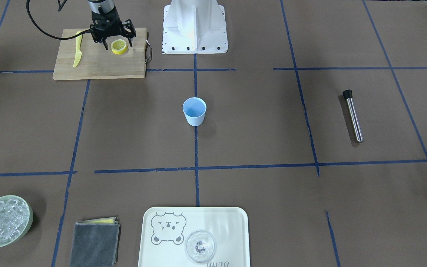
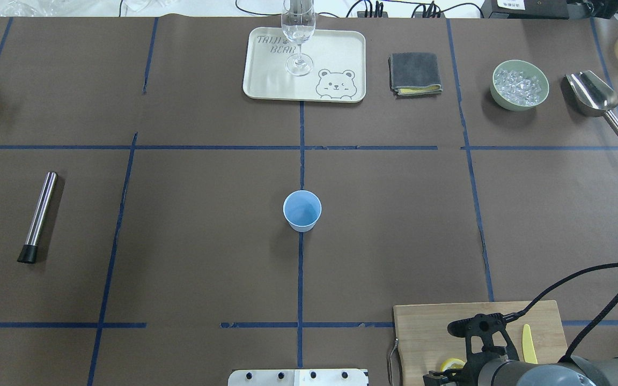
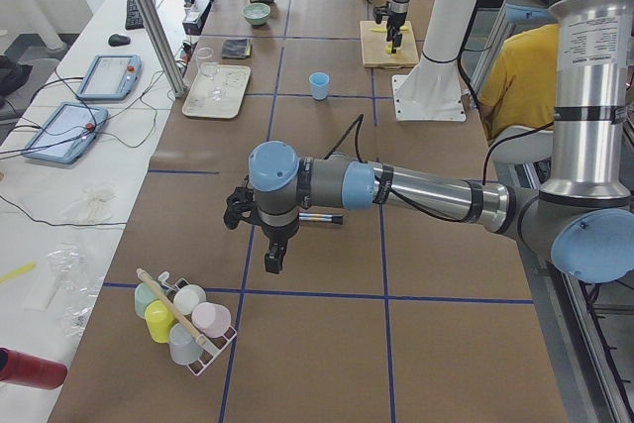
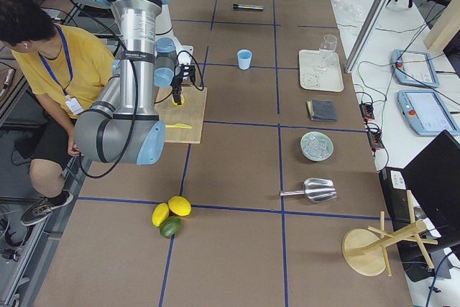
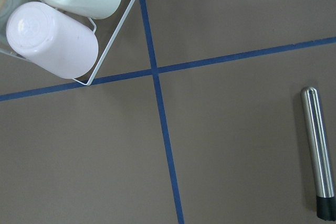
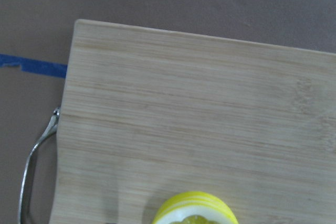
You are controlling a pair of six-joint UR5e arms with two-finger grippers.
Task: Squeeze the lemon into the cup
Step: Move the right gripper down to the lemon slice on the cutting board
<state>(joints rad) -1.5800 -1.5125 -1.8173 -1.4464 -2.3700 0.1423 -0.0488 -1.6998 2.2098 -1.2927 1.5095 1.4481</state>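
The lemon is a yellow slice lying on the wooden cutting board at the robot's right. My right gripper is open just above it, with one finger on each side of the slice. In the right wrist view only the slice's top rim shows, and no fingers. In the overhead view the arm hides most of the lemon. The light-blue cup stands upright mid-table, also in the overhead view. My left gripper hangs over the table's left end; it is open.
A yellow plastic knife lies on the board. A steel tube lies at the left. A tray with a clear glass, a grey cloth, a bowl of ice and a scoop line the far edge.
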